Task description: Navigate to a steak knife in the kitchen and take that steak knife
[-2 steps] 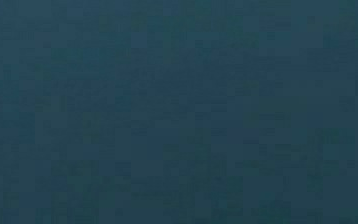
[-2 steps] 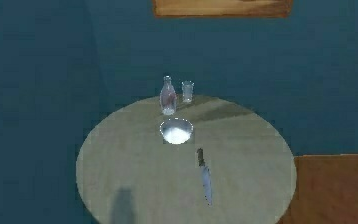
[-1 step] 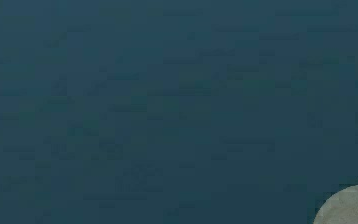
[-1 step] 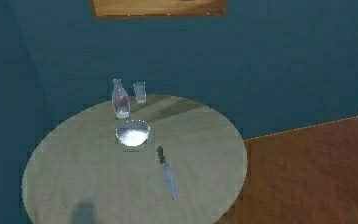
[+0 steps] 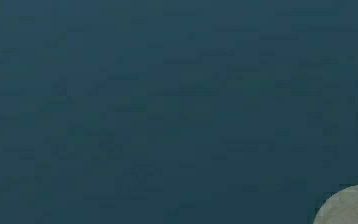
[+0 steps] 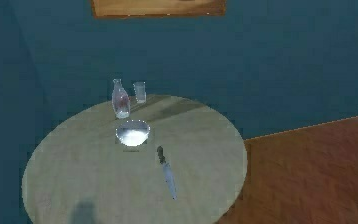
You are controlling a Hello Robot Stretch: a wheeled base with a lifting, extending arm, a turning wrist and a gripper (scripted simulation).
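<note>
A knife (image 6: pixel 167 175) with a dark handle and a pale blade lies on the round beige table (image 6: pixel 77 170) in the arm side view, right of the table's middle, its blade pointing toward the picture's bottom. A curved beige edge, the same table (image 5: pixel 349 207), shows at the forward view's bottom right corner.
On the table stand a clear bottle (image 6: pixel 119 99), a small glass (image 6: pixel 141 93) and a pale bowl (image 6: pixel 132 132). A dark teal wall (image 5: pixel 167 100) stands close ahead and behind the table. A framed picture (image 6: pixel 159 7) hangs above. Wooden floor (image 6: pixel 307 170) lies at the right.
</note>
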